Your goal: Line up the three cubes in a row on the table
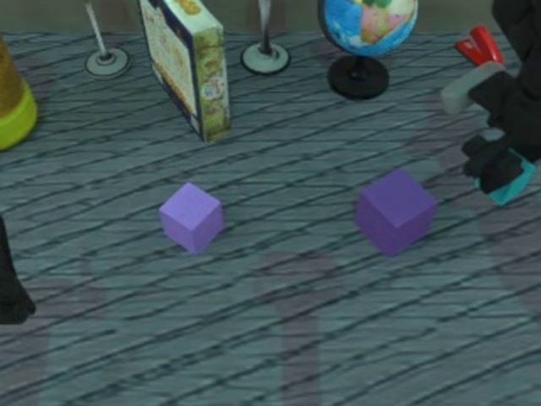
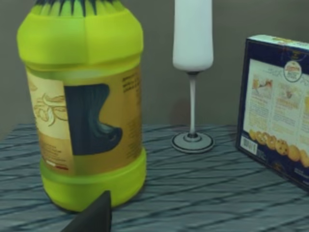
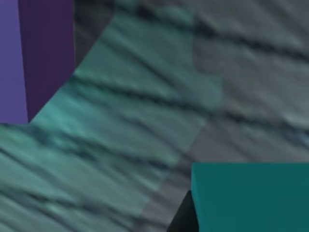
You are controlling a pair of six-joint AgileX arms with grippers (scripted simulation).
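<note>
Clutter is lined along the table's far edge: yellow bottle, two glasses, cookie box, globe, red stapler. Right gripper is seen at the right side, clamped on the teal cube. Dark purple cube sits just beside it, lavender cube well apart at centre-left. Left gripper is parked at the left edge; its jaws cannot be told.

table | lavender cube | dark purple cube | globe
</note>
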